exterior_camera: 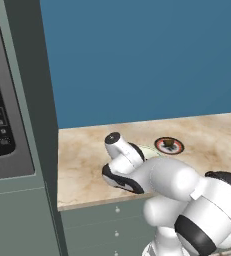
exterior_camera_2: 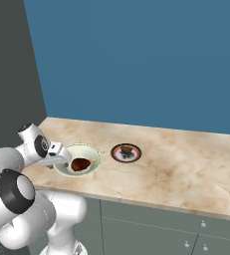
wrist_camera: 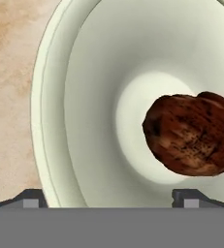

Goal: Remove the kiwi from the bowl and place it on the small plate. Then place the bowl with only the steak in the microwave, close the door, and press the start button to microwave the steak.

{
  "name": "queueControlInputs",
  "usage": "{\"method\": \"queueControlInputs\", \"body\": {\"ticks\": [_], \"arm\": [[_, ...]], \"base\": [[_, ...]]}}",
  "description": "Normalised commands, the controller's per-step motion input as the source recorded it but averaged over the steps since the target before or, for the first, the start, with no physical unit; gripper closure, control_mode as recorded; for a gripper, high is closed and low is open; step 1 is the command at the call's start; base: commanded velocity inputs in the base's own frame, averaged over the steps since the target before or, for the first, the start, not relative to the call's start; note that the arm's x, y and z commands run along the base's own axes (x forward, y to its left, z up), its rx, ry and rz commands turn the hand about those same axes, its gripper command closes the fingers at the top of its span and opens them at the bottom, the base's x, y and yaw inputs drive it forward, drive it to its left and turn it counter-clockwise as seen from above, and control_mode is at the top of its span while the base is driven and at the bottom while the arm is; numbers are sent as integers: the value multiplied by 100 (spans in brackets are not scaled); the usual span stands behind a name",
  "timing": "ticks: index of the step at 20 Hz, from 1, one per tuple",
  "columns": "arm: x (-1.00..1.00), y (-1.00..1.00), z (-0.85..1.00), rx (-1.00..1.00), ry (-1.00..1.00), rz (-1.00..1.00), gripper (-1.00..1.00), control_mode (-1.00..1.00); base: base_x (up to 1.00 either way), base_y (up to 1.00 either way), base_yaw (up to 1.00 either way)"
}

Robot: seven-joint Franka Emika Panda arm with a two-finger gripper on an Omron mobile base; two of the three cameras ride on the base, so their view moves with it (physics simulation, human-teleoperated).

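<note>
**Over the bowl's rim, claw wide open**

On the marble counter [exterior_camera_2: 186,164], the claw [wrist_camera: 108,197] hangs just above the bowl [exterior_camera_2: 89,153] with its jaws spread as wide as they go. Nothing sits between them. In the hand view the two dark fingertips [wrist_camera: 30,198] straddle the bowl's near wall, one over the rim at 7 o'clock, the other over the inner slope at 5 o'clock; whether either touches the bowl I cannot tell.

The bowl is smooth, cream-white and shallow, with a pale greenish rim and a flat round floor. The steak [wrist_camera: 193,133] lies in it at 3 o'clock from the floor's centre: a lumpy, glossy, dark reddish-brown chunk with darker speckles. From the right base view it shows a tan-orange pointed tip.

The plate [exterior_camera_2: 126,153] stands apart from the bowl, at 3 o'clock from it in the right base view. It is small, flat and round with a red-brown rim, and the kiwi [exterior_camera_2: 126,149], a little brown lump, rests at its centre.

The counter is beige with mottled brown veining, above grey drawers [exterior_camera_2: 151,226]. The microwave [exterior_camera: 2,115] has a grey frame and black keypad, at 9 o'clock in the left base view.

The arm [exterior_camera: 177,185] is folded low, elbow bent, forearm reaching forward, wrist turned down onto the bowl's near-left edge.
</note>
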Motion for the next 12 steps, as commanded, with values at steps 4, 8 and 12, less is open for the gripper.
{"method": "queueControlInputs", "body": {"ticks": [4, 8, 12], "arm": [[0, 0, -16, 0, 0, 0, -100, -100], [0, 0, -1, 0, 0, 0, 100, -100], [0, -4, 0, 0, 0, 0, 100, -100]], "base": [[0, 0, 0], [0, 0, 0], [0, 0, 0]]}}
